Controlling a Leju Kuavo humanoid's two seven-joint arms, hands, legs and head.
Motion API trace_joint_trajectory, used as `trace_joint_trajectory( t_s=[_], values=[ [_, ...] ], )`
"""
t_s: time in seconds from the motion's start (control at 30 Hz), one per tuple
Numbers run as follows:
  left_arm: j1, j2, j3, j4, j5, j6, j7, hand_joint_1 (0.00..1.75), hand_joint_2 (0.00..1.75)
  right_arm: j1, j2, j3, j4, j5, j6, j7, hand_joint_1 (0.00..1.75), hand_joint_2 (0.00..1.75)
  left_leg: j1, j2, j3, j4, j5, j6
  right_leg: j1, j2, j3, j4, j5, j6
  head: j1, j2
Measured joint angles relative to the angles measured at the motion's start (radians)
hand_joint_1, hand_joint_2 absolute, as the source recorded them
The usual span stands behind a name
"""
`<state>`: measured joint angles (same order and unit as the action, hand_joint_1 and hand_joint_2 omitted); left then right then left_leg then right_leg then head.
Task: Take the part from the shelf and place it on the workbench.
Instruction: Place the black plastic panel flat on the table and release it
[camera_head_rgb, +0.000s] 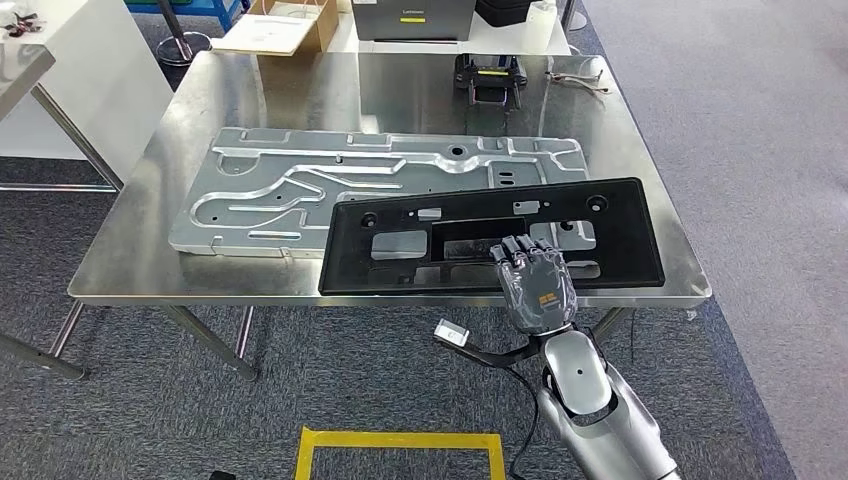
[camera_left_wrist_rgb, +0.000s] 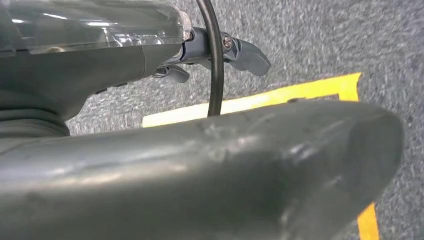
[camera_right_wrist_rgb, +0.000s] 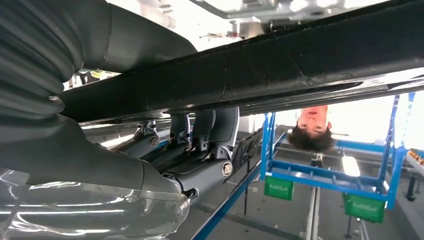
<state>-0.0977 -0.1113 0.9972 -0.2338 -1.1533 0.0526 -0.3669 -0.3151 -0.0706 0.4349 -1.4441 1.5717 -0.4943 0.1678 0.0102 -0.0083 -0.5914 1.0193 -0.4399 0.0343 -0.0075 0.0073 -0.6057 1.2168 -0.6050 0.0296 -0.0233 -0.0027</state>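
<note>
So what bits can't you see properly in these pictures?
- Head view: the right hand covers the near edge of the black part, so the hand's underside is hidden.
- Head view: the black part hides a corner of the silver panel.
- Left wrist view: the left hand is mostly blocked by a dark body part, so its pose is unclear.
- Head view: the small black object is too small to identify.

Factory workshop: steel workbench (camera_head_rgb: 200, 110), blue racking (camera_right_wrist_rgb: 320, 170) (green bins), floor tape (camera_head_rgb: 400, 440).
</note>
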Motion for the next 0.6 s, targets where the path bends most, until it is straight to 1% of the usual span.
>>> trace_joint_trajectory(
  t_s=[0.03,0.07,0.1,0.13,0.17,0.2,0.23,0.27,0.3,0.37,0.4,0.43,0.47,0.5,0.53,0.57,0.6],
  values=[
    [0.0,0.0,0.0,0.0,-0.001,0.0,0.0,0.0,0.0,0.002,0.0,-0.001,0.001,0.0,-0.001,-0.001,1.75,1.75,0.0,-0.001,0.009,0.0,-0.008,0.0,-0.002,-0.001,-0.038,0.038,-0.017,0.003,0.0,0.0],
    [0.001,0.0,0.0,0.0,-0.001,0.0,0.0,0.0,0.0,0.006,0.0,-0.002,0.003,0.0,-0.001,-0.003,1.75,1.75,0.0,-0.002,0.02,0.0,-0.018,0.0,-0.004,-0.001,-0.063,0.048,-0.017,0.005,0.0,0.0],
    [0.003,0.0,0.0,0.0,-0.001,0.0,0.001,0.0,0.0,0.011,0.0,-0.003,0.005,0.0,-0.002,-0.004,1.75,1.75,0.0,-0.003,0.034,0.0,-0.027,-0.001,-0.005,-0.002,-0.074,0.029,0.003,0.005,0.0,0.0],
    [0.004,0.0,0.0,0.0,-0.002,0.0,0.001,0.0,0.0,0.014,0.0,-0.005,0.007,0.0,-0.002,-0.004,1.75,1.75,0.0,-0.004,0.049,0.0,-0.038,-0.003,-0.006,-0.002,-0.069,-0.019,0.046,0.003,0.0,0.0],
    [0.005,0.0,0.0,0.0,-0.002,0.0,0.001,0.0,0.0,0.017,0.0,-0.009,0.01,0.0,-0.003,-0.004,1.75,1.75,0.0,-0.005,0.061,-0.001,-0.048,-0.006,-0.005,-0.003,-0.057,-0.081,0.103,-0.002,0.0,0.0],
    [0.005,0.0,0.0,0.0,-0.002,0.0,0.001,0.0,0.0,0.019,0.0,-0.013,0.013,0.0,-0.005,-0.005,1.75,1.75,-0.001,-0.007,0.072,-0.002,-0.057,-0.01,-0.002,-0.005,-0.045,-0.133,0.14,-0.008,0.0,0.0],
    [0.004,-0.001,0.0,0.0,-0.002,0.0,0.001,0.0,0.0,0.02,0.0,-0.018,0.016,0.0,-0.007,-0.005,1.75,1.75,-0.002,-0.008,0.08,-0.004,-0.065,-0.016,0.002,-0.006,-0.035,-0.17,0.166,-0.016,0.0,0.0],
    [0.004,-0.001,0.0,0.001,-0.002,0.0,0.0,0.0,0.0,0.022,0.0,-0.022,0.019,0.0,-0.009,-0.006,1.75,1.75,-0.002,-0.008,0.088,-0.005,-0.07,-0.023,0.005,-0.007,-0.03,-0.187,0.175,-0.023,0.0,0.0],
    [0.003,-0.001,0.0,0.001,-0.002,0.0,0.0,0.0,0.0,0.024,0.001,-0.025,0.021,0.0,-0.011,-0.008,1.75,1.75,-0.004,-0.009,0.096,-0.004,-0.071,-0.029,0.007,-0.007,-0.026,-0.19,0.168,-0.03,0.0,0.0],
    [0.003,0.0,0.0,0.001,-0.002,0.001,-0.001,0.0,0.0,0.028,0.001,-0.03,0.023,-0.001,-0.012,-0.01,1.75,1.75,-0.004,-0.007,0.103,0.01,-0.074,-0.04,0.004,-0.005,-0.007,-0.199,0.172,-0.046,0.0,0.0],
    [0.002,0.001,0.0,0.001,-0.002,0.002,-0.001,0.0,0.0,0.028,0.001,-0.034,0.024,-0.002,-0.013,-0.011,1.75,1.75,-0.003,-0.004,0.094,0.034,-0.081,-0.043,0.002,-0.005,0.004,-0.202,0.17,-0.053,0.0,0.0],
    [0.001,0.001,0.0,0.001,-0.002,0.002,-0.001,0.0,0.0,0.028,0.002,-0.039,0.025,-0.004,-0.013,-0.011,1.75,1.75,-0.002,-0.002,0.074,0.073,-0.095,-0.046,0.002,-0.005,0.014,-0.205,0.166,-0.059,0.0,0.0],
    [0.0,0.001,0.0,0.001,-0.002,0.002,-0.001,0.0,0.0,0.028,0.003,-0.043,0.026,-0.005,-0.014,-0.011,1.75,1.75,0.0,0.0,0.041,0.128,-0.116,-0.049,0.003,-0.006,0.021,-0.206,0.161,-0.064,0.0,0.0],
    [0.001,0.001,0.0,0.001,-0.002,0.002,-0.001,0.0,0.0,0.029,0.003,-0.047,0.028,-0.007,-0.014,-0.011,1.75,1.75,0.0,0.001,0.0,0.189,-0.14,-0.052,0.004,-0.006,0.025,-0.206,0.155,-0.067,0.0,0.0],
    [0.003,0.002,0.0,0.002,-0.002,0.002,-0.001,0.0,0.0,0.03,0.004,-0.051,0.031,-0.009,-0.014,-0.011,1.75,1.75,0.0,0.001,-0.04,0.238,-0.16,-0.055,0.005,-0.005,0.031,-0.206,0.148,-0.068,0.0,0.0],
    [0.005,0.002,0.0,0.002,-0.002,0.002,-0.001,0.0,0.0,0.033,0.004,-0.055,0.035,-0.011,-0.014,-0.013,1.75,1.75,0.001,0.001,-0.069,0.261,-0.167,-0.057,0.007,-0.005,0.038,-0.206,0.141,-0.069,0.0,0.0],
    [0.008,0.003,0.0,0.002,-0.002,0.002,-0.001,0.0,0.0,0.034,0.004,-0.059,0.039,-0.014,-0.013,-0.015,1.75,1.75,0.0,0.001,-0.081,0.252,-0.153,-0.056,0.008,-0.004,0.045,-0.205,0.134,-0.068,0.0,0.0]
  ],
)
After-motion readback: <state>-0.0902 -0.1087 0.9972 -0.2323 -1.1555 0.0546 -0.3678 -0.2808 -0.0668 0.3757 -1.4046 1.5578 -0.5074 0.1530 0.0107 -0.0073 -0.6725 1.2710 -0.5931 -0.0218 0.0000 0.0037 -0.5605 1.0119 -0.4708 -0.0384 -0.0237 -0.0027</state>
